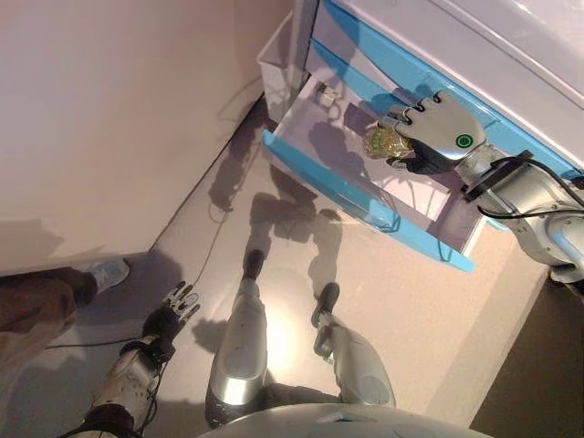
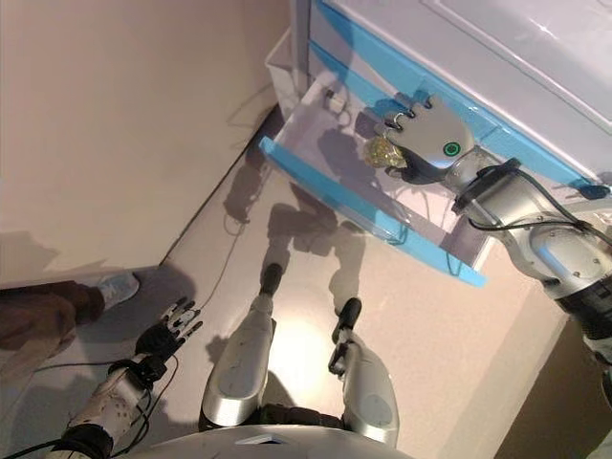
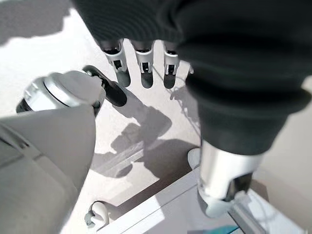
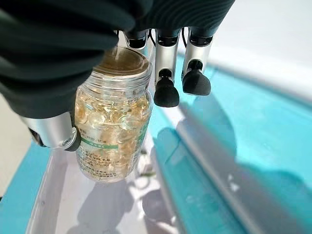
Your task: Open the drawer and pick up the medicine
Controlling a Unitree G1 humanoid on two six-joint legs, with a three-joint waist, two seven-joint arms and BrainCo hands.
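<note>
The drawer [image 1: 365,203] with a blue front stands pulled out of the white cabinet [image 1: 456,36]. My right hand [image 1: 440,130] is over the open drawer, shut on a clear medicine bottle [image 1: 385,142] full of yellow capsules. In the right wrist view the bottle [image 4: 114,126] sits between my thumb [image 4: 53,131] and fingers [image 4: 165,92], held above the drawer's white floor. My left hand [image 1: 172,315] hangs low at the lower left with its fingers [image 3: 141,66] relaxed and empty.
A small item [image 1: 325,91] lies at the drawer's far end. A white bin [image 1: 276,64] stands beside the cabinet. A person's leg and grey shoe [image 1: 108,272] are on the floor at the left, near my left hand.
</note>
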